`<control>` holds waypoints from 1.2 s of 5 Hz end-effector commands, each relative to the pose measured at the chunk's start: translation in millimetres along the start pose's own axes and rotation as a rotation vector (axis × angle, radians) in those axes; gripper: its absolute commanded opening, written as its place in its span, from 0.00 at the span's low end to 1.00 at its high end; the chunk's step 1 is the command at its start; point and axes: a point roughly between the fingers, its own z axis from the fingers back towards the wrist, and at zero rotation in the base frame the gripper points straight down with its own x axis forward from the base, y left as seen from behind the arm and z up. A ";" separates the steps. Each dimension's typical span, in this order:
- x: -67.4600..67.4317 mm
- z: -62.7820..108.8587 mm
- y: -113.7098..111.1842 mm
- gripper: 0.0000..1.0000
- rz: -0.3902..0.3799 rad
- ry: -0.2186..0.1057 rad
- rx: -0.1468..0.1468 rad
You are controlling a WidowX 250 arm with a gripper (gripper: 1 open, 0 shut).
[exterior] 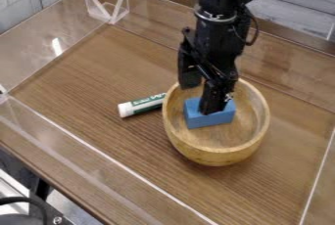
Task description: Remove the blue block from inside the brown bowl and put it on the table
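So far, I judge, the approach is done and little else: my black robot gripper (202,84) is down at the far side of the round light-brown wooden bowl (217,157), its fingers spread apart, and I see nothing clenched in it. The small bright-blue rectangular block (209,118) is inside that bowl, sitting toward the middle of its floor, with one dark fingertip reaching over its upper edge. Whether that fingertip actually touches the block I can't tell from this camera. What remains is most of the job: getting the fingers down on either side of the block, closing on it, lifting it past the thick wall, and setting it down on the dark brown wood-grain table (92,121). By my reckoning the next move is a small adjustment and a careful descent, since the nearby rim could catch a finger or get nudged, shifting the bowl. I'd also mind the small white tube with green print (141,105), which lies on the tabletop just beside the bowl, when I choose where to put the block.
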 end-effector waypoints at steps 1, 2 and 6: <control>6.7 7.2 1.5 1.00 -0.033 -0.058 0.032; 7.9 2.4 2.3 1.00 -0.029 -0.074 0.034; 7.1 1.6 5.2 1.00 0.053 -0.121 0.029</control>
